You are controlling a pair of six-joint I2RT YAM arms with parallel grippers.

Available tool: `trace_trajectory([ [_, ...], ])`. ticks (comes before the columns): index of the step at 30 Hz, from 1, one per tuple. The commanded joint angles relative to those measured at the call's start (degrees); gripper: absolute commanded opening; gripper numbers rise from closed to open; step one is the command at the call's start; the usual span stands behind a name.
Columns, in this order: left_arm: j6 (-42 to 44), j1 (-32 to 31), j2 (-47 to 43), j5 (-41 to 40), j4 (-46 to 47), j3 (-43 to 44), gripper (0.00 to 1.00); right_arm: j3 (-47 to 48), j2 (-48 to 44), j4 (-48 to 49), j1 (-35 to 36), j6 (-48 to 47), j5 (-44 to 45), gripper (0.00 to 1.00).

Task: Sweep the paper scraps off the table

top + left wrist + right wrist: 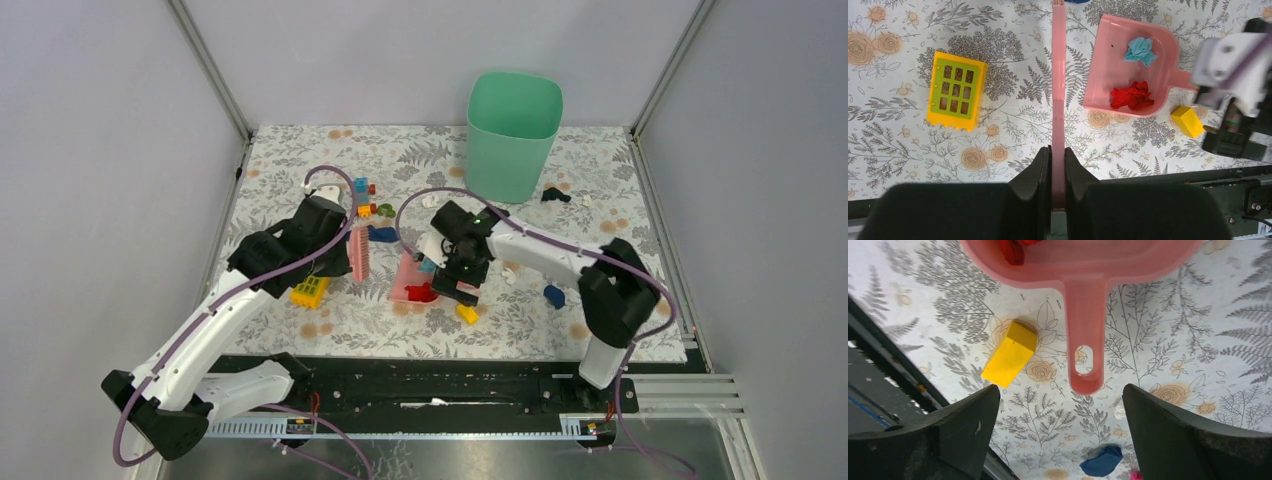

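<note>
Top view: on the floral table (300, 150), tiny white paper scraps (509, 272) lie just right of the right gripper (462, 285). Another white bit sits farther right, near the green bin (510, 160). They look featherlight, soft and crumpled. They are roundish lumps with no clear long axis or heading. Pinching them seems unpromising, so pushing them with bristles is likely better.

Left wrist view: the left gripper (1058, 160) is clamped tight on the handle of the pink brush (1058, 75), whose long axis runs near to far. To its right, the pink dustpan (1113, 50) holds a blue wad (1140, 50) and a red wad (1132, 95).

Right wrist view: the right pincer gapes wide and holds nothing. The dustpan's handle points towards the gap between its fingers, untouched. A yellow brick (1010, 354) lies beside the handle. A small pale bit, possibly a scrap, lies near the handle's tip.
</note>
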Motion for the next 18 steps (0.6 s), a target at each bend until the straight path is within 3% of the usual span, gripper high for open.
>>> trace_trajectory([
  [1, 0.0, 0.0, -1.6, -1.5, 2.4, -0.4, 0.11, -2.3, -10.5, 4.4, -3.7, 0.5, -7.6, 1.0],
  [5, 0.6, 0.0, -1.6, -0.6, 2.9, -1.0, 0.11, -7.1, -18.2, 12.4, -10.7, 2.1, -17.1, 1.0],
  [7, 0.9, 0.0, -1.3, -0.1, 3.2, -1.1, 0.11, -12.4, -21.7, 21.5, -16.0, 9.1, -19.7, 1.0],
  [9, 1.0, 0.0, -0.9, 0.3, 3.3, -1.0, 0.1, -15.6, -23.0, 24.0, -18.2, 6.0, -25.1, 1.0],
  [10, 1.0, 0.0, -0.8, 0.5, 3.4, -1.1, 0.1, -16.2, -22.9, 23.5, -18.2, 3.5, -27.1, 0.96],
  [12, 1.0, 0.0, -0.9, 0.9, 3.7, -1.2, 0.1, -15.5, -20.9, 19.1, -18.2, -3.4, -31.6, 0.79],
  [14, 1.0, 0.1, -0.8, 0.9, 3.9, -1.3, 0.1, -14.9, -18.6, 14.9, -18.2, -10.7, -33.2, 0.74],
  [15, 1.1, 0.0, -0.8, 0.8, 3.9, -1.3, 0.1, -15.1, -17.8, 13.4, -18.2, -13.9, -33.8, 0.77],
  [16, 1.1, 0.0, -0.9, 0.9, 3.9, -1.2, 0.1, -15.5, -17.2, 12.6, -18.2, -16.8, -34.4, 0.94],
  [18, 1.3, 0.0, -0.7, 0.9, 3.9, -1.1, 0.1, -17.8, -17.4, 14.4, -18.2, -20.4, -35.0, 0.99],
])
